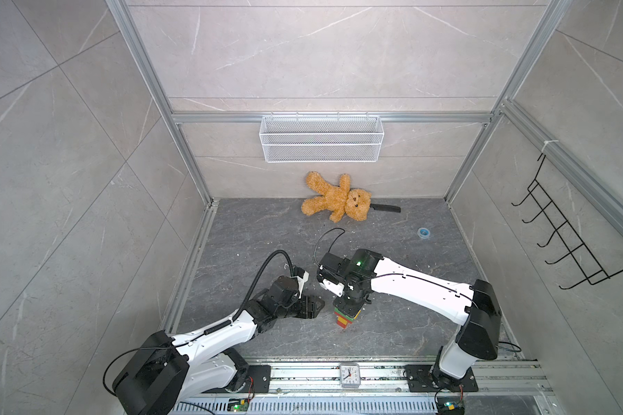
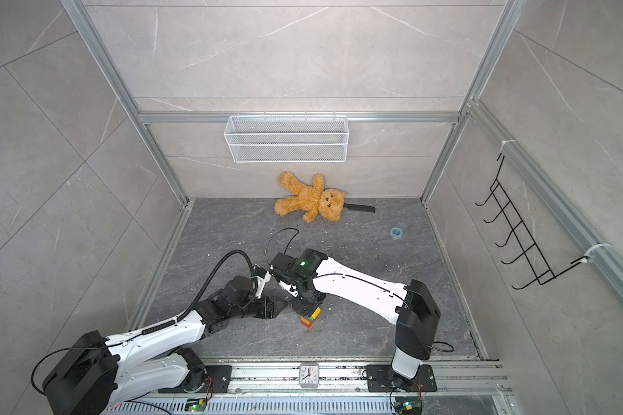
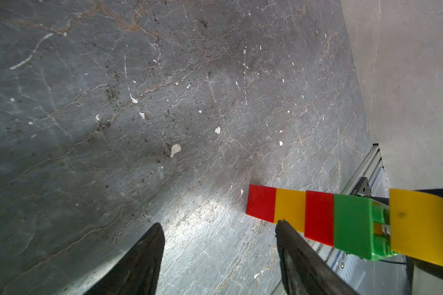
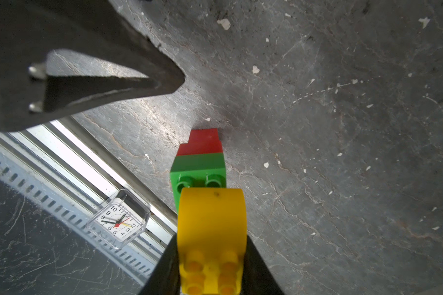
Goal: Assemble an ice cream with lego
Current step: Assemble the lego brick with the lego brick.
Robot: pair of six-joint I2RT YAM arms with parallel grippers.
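The ice cream [image 1: 345, 318] is one joined stack of lego, upright near the table's front, its red foot at the tabletop. The left wrist view shows its order: red [image 3: 261, 204], yellow [image 3: 290, 210], red [image 3: 319, 217], green [image 3: 353, 226], rounded yellow [image 3: 420, 224]. My right gripper [image 4: 211, 255] comes down from above and is shut on the rounded yellow brick [image 4: 211, 217], with the green brick [image 4: 198, 171] below it. My left gripper [image 3: 219, 224] stands open just left of the stack [image 2: 308, 319], holding nothing. One of its fingertips [image 3: 281, 226] is close to the stem.
A brown teddy bear [image 1: 335, 199] lies at the back wall with a black handle [image 1: 387, 207] beside it. A blue ring [image 1: 424, 233] lies at the right. A wire basket [image 1: 321, 138] and black hooks [image 1: 569, 233] hang on the walls. A small clock [image 1: 349, 374] sits on the front rail.
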